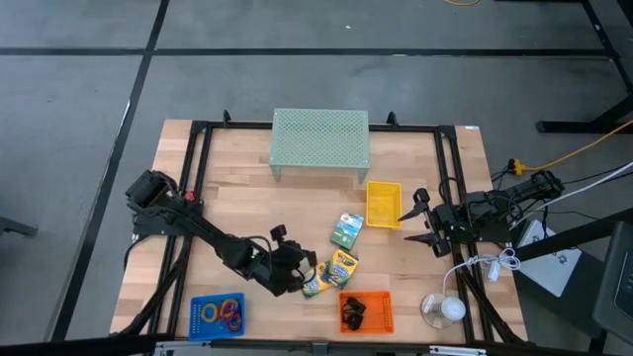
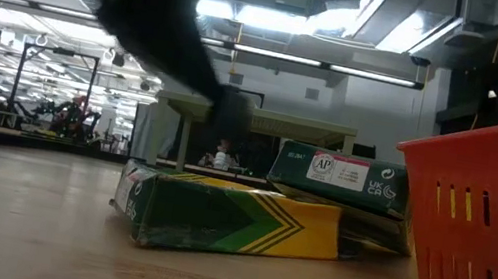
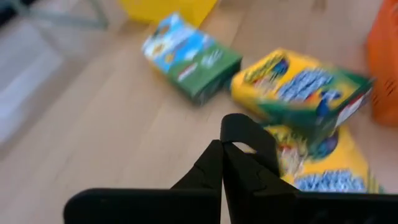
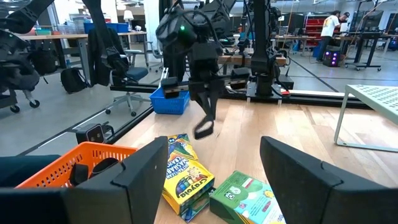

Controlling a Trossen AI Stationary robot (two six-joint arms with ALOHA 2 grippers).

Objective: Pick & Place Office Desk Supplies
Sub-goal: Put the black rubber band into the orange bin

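Two yellow-and-green crayon boxes lie on the wooden table, one overlapping the other. A greener box lies flat a little farther back. My left gripper hangs shut just left of the crayon boxes, slanting down, a black loop-shaped thing between its fingers; the right wrist view shows it clear of the table. Purple, orange and yellow rings lie in a blue bin. Black clips lie in an orange bin. My right gripper waits open at the table's right.
A pale green mesh riser stands at the far middle. A yellow bin sits beside my right gripper, the blue bin and the orange bin by the near edge. A round white object lies near right. Black frame rails border the table.
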